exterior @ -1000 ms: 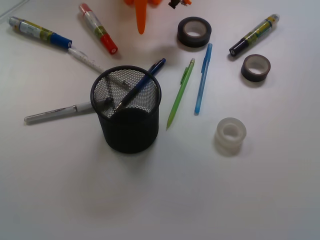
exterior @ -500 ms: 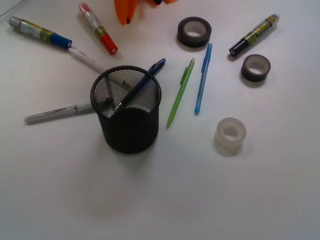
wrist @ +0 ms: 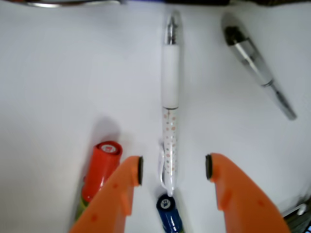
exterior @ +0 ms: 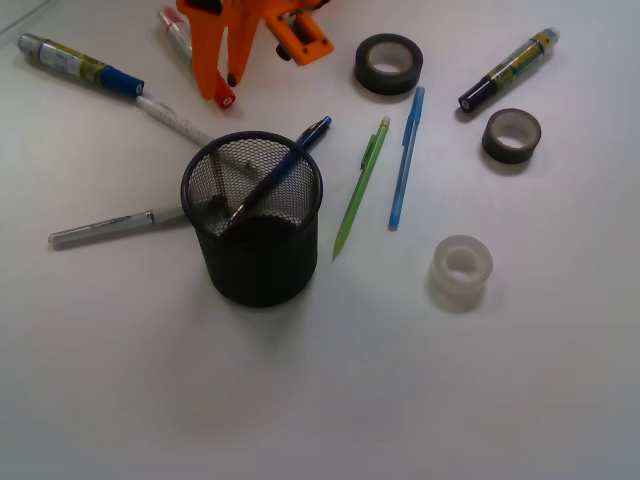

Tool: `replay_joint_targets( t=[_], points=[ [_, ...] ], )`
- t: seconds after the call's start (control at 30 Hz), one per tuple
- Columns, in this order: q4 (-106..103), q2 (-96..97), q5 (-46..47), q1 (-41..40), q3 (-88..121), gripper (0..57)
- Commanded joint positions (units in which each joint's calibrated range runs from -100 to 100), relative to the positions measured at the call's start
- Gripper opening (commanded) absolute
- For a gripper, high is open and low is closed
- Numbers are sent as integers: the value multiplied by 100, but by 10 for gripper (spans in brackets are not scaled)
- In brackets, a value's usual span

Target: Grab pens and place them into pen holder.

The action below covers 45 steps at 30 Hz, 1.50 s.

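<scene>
While upright, the pen holder [exterior: 258, 225] contains a dark blue pen [exterior: 282, 168].

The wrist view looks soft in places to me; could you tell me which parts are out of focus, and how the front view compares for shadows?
Wrist view: the tool and the silver-white pen are blurred, while the white-clear pen is fairly sharp. Front view: even light, and the pen holder casts only a faint, soft shadow.

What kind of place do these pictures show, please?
Probably a desk or office worktop set up for a tidying exercise: a plain white table with a black mesh pen holder, loose pens and markers such as the green pen, and tape rolls.
</scene>
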Motion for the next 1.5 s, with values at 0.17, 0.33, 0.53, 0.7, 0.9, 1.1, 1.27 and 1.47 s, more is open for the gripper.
replay_joint_targets(
  t=[0.17,0.33,0.53,0.7,0.9,1.1,1.27,1.47],
  points=[
    [-813,1668,-142,47,-652,157],
    [-813,2450,-239,54,-1132,157],
    [-778,2994,-249,99,-1739,154],
    [-454,3368,-493,279,-2147,153],
    [-61,3793,-513,286,-2645,11],
    [-26,3665,-518,346,-2645,3],
    [727,2373,-718,705,-2763,3],
    [1164,257,-1236,1086,-3315,3]
  ],
)
